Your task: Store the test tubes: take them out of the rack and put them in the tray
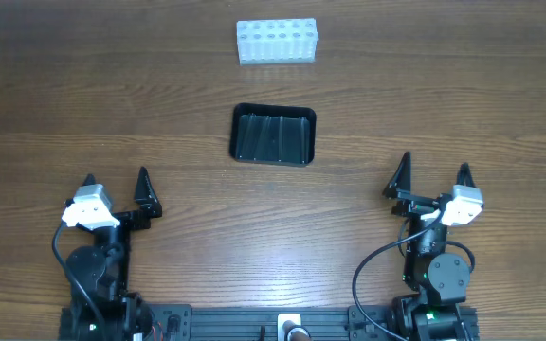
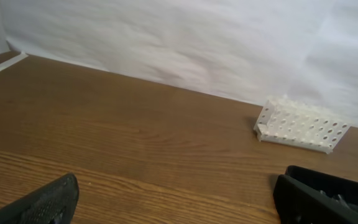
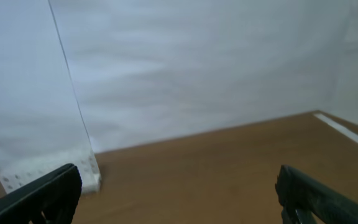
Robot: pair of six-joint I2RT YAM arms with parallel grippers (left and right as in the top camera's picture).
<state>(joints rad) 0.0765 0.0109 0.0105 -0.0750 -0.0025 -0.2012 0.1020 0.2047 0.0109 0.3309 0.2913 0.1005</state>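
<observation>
We see the rack far off, the tray nearer. Our left gripper and right gripper both stand spread apart

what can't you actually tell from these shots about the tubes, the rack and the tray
- Whether any tubes are left in the rack: its wells are too small in the top view, and it is far off and blurred in the left wrist view.
- How many tubes lie in the tray: clear glass on black shows as faint streaks in the top view.
- The rack in the right wrist view: blurred, and partly behind a finger of the right gripper.
</observation>
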